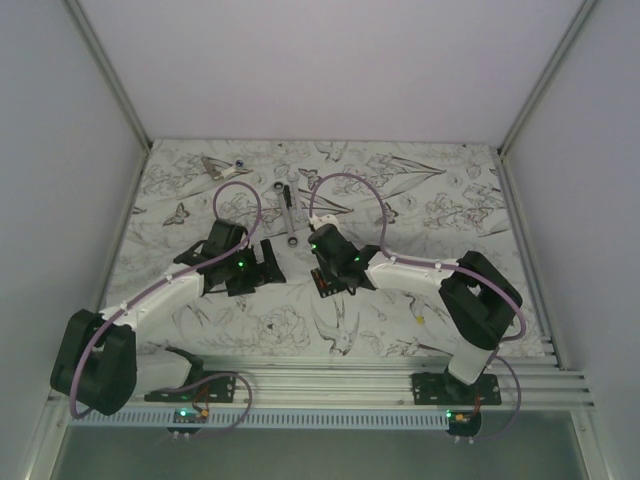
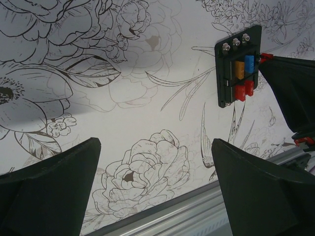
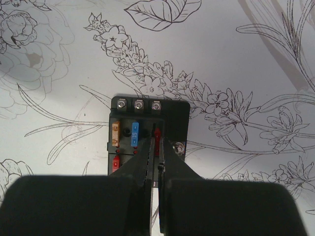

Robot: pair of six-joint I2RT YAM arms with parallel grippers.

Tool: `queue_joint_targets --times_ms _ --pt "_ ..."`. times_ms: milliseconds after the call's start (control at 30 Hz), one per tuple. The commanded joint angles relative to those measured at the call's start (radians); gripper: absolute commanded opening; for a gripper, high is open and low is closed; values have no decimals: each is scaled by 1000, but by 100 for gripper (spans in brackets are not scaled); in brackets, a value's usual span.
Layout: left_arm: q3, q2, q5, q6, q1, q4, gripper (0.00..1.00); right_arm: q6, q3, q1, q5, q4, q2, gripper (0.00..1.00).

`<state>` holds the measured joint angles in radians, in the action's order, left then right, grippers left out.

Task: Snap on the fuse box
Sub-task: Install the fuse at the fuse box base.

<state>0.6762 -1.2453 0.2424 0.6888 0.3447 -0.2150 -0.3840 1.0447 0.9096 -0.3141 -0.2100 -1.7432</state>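
The fuse box is a small black box lying flat on the flower-print table. It holds orange, blue and red fuses and has three screws along its far edge. My right gripper stands right over it, its jaws closed narrowly on a red fuse at the box's right column. The left wrist view shows the box at the upper right with the right gripper's finger against it. My left gripper is open and empty, to the left of the box. In the top view the box is mostly hidden under the right gripper.
A long grey metal bar lies behind the grippers at the middle of the table. Small loose parts lie at the far left. An aluminium rail runs along the near edge and shows in the left wrist view.
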Motion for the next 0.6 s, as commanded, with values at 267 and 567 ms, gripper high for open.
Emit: queue_joint_targets --times_ms 267,567 --pt "23 -3 18 9 -7 -21 100 -21 5 11 15 10 -24 0" --pt "30 -14 21 5 -7 -19 100 -22 6 11 24 5 -18 0"
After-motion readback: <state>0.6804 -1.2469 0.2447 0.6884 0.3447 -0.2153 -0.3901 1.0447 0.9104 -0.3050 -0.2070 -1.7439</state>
